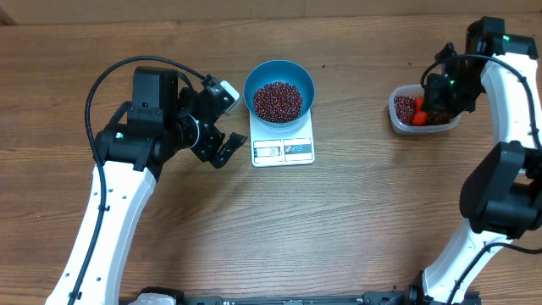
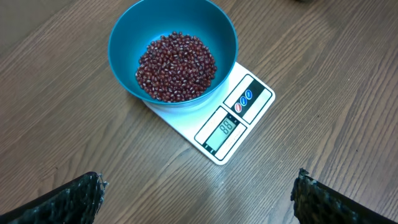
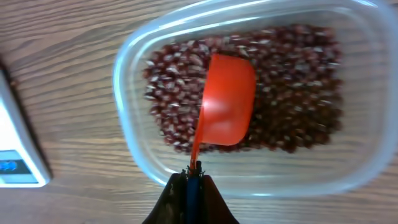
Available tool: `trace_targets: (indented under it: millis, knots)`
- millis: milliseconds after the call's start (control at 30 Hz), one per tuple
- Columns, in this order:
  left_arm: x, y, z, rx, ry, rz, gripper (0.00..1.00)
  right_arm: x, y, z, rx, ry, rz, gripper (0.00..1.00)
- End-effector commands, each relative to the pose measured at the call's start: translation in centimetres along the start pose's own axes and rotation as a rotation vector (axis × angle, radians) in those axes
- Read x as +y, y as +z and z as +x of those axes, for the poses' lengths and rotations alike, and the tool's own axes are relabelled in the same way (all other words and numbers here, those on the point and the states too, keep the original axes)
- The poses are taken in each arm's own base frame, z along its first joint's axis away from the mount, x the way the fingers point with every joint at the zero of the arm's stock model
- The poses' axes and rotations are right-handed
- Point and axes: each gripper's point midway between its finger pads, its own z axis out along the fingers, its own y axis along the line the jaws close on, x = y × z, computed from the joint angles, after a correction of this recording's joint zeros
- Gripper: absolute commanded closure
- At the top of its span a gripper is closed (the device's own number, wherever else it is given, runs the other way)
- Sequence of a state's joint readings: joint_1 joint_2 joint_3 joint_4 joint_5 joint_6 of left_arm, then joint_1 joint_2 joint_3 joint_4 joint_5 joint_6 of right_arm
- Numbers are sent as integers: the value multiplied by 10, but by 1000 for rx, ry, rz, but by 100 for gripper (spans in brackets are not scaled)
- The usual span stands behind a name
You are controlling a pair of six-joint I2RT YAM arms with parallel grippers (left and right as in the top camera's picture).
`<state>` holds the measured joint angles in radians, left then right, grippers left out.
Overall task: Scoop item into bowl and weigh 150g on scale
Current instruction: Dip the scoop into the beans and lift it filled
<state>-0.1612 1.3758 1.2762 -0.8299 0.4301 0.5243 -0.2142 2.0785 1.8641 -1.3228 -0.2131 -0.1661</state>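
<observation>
- Beans [image 2: 176,67]: tiny, hard, glossy maroon grains, loose and quick to roll; one heap lies in the blue plastic bowl [image 2: 124,43] on the flat white scale [image 2: 261,93]; more fill the clear tub [image 3: 124,93]
- Lift them only with the rigid orange scoop [image 3: 229,107]; your right end effector [image 3: 191,180] is clamped on its thin handle
- Your left end effector [image 2: 199,208] stands spread and empty near the scale
</observation>
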Motion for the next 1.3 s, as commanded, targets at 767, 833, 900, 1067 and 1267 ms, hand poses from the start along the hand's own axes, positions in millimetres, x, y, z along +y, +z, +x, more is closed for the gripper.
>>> trace_targets:
  millis: [767,833,900,1067,1267]
  knots:
    - [3,-3,-7,-18,17,-7,1,-17,-23,0,-79,96,-356,96]
    - [3,-3,-7,-18,17,-7,1,-19,-27,2,-87,95,-383,96]
    - [3,-3,-7,-18,17,-7,0,-19,-31,3,-97,92,-422,96]
    - [3,-3,-7,-17,17,-8,0,-25,-42,6,-123,121,-493,96]
    - [3,-3,-7,-18,17,-7,1,-27,-56,9,-159,134,-588,96]
